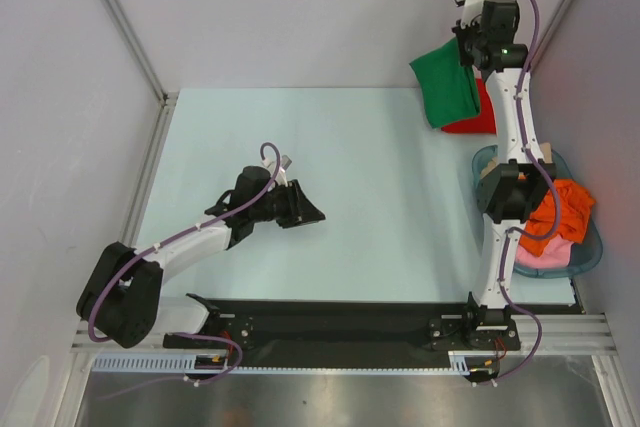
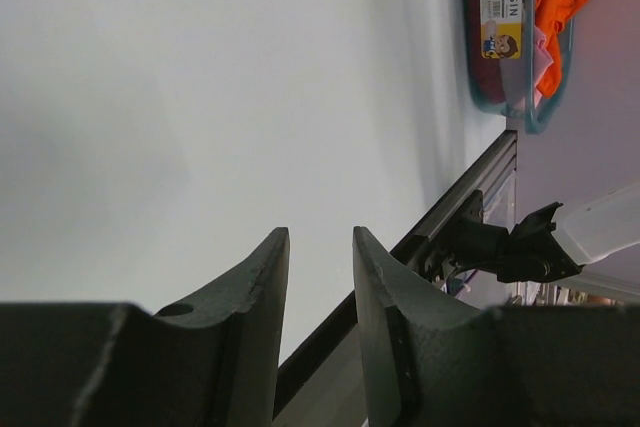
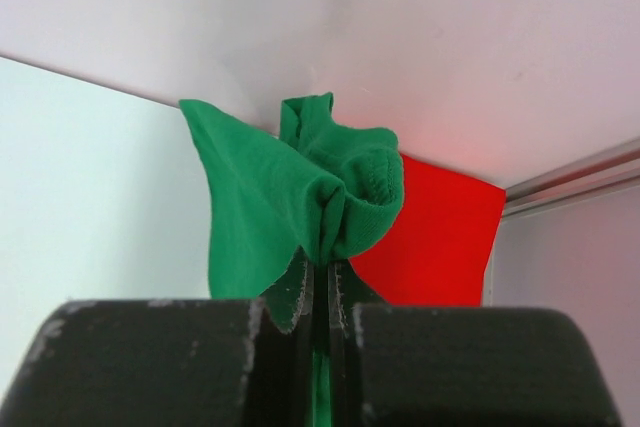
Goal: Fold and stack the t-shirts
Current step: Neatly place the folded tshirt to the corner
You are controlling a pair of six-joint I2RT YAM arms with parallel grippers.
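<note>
Right tool (image 3: 322, 272) clenched on bunched bright green cloth t-shirt (image 3: 262, 202), hanging over flat red cloth t-shirt (image 3: 435, 237), left tool (image 2: 320, 252) parted, empty

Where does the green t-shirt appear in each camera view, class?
Top external: upper right, the green t-shirt hangs from the right gripper.
Left wrist: not in it.
Right wrist: green t-shirt at centre, bunched in the right gripper.
Shared landmark: the red t-shirt behind it, top and right wrist views.
</note>
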